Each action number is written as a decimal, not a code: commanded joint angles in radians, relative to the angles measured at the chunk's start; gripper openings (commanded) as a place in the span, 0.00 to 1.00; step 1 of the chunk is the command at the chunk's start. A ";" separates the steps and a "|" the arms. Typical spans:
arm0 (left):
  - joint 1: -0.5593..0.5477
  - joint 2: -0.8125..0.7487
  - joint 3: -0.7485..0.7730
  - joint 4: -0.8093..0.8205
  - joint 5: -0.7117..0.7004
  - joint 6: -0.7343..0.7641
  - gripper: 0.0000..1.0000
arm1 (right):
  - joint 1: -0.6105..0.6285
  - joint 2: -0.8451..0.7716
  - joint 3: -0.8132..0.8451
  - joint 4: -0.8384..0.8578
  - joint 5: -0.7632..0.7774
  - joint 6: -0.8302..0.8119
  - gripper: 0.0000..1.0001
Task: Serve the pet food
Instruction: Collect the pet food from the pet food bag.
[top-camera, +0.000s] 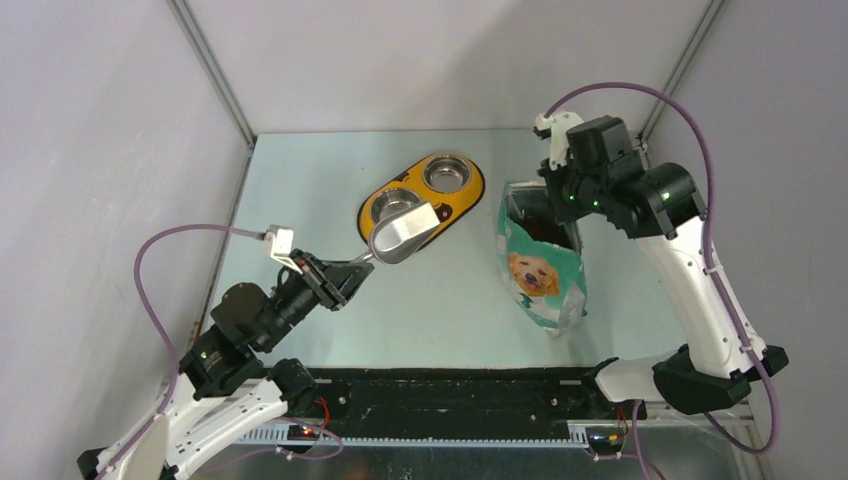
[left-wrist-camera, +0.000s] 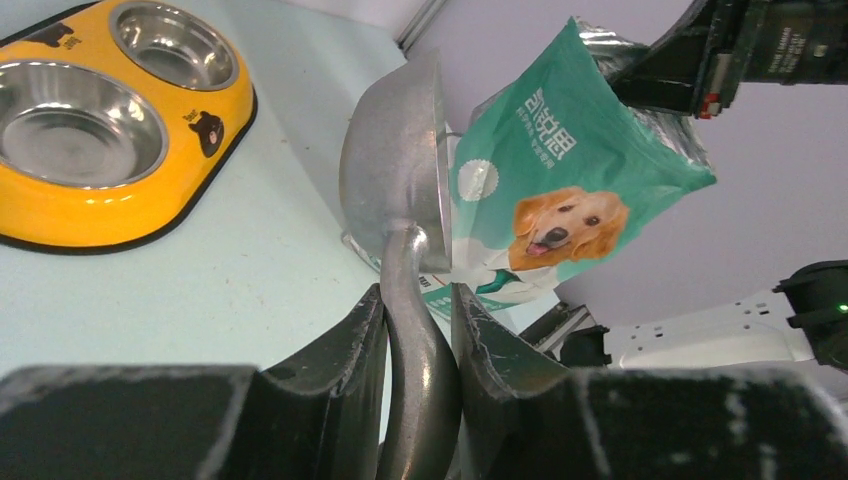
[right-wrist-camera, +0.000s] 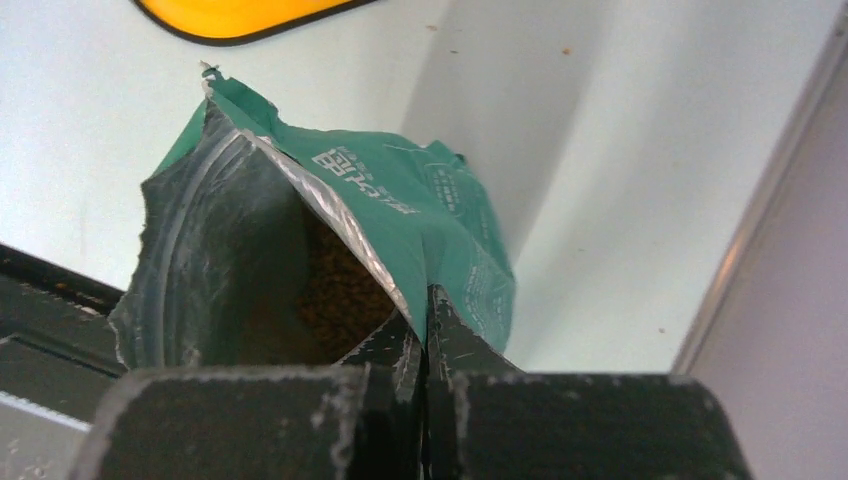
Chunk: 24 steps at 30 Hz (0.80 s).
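- Left claw (top-camera: 350, 272), seen from above, is clamped on the handle of the grey metal scoop (top-camera: 405, 232), which is held over the near end of the yellow two-cup plastic feeder (top-camera: 470, 205).
- The right claw (top-camera: 552, 188) is pressed together on the far rim of the upright teal-and-white foil bag printed with a golden dog (top-camera: 540, 280). The pet food (top-camera: 550, 232), small brown dry kibble, lies as a dark mass inside the bag's mouth.
- A bare strip of the pale table (top-camera: 450, 290) separates feeder and bag, so room for a swing across is judged sufficient.
- From the left wrist, the left claw (left-wrist-camera: 415, 300) is seen pinching the scoop (left-wrist-camera: 390, 170) low on its handle, bowl turned on edge. The bag (left-wrist-camera: 560, 190) stands just beyond it and the feeder (left-wrist-camera: 215, 130) off to one side. No kibble can be made out in the scoop.
- From the right wrist, the right claw (right-wrist-camera: 425, 320) is shut on a thin fold of the bag (right-wrist-camera: 400, 210), and the kibble (right-wrist-camera: 340, 290) is visible deep between silver-lined walls.
- The kibble is judged light, loose and quick to scatter. It cannot be pinched and is best lifted with the scoop.
- The foil looks soft and liable to collapse, so the rim should be kept taut. The mouth is narrow, its torn edges could catch the scoop, and the enclosure wall stands close behind.
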 joint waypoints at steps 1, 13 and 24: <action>0.005 -0.002 0.086 -0.042 -0.035 0.031 0.00 | 0.137 -0.019 -0.033 0.098 0.105 0.255 0.00; 0.006 -0.033 0.242 -0.281 -0.101 -0.015 0.00 | 0.543 0.238 0.122 0.238 0.502 0.441 0.00; 0.005 0.105 0.484 -0.584 -0.001 -0.156 0.00 | 0.674 0.304 0.015 0.465 0.568 0.393 0.00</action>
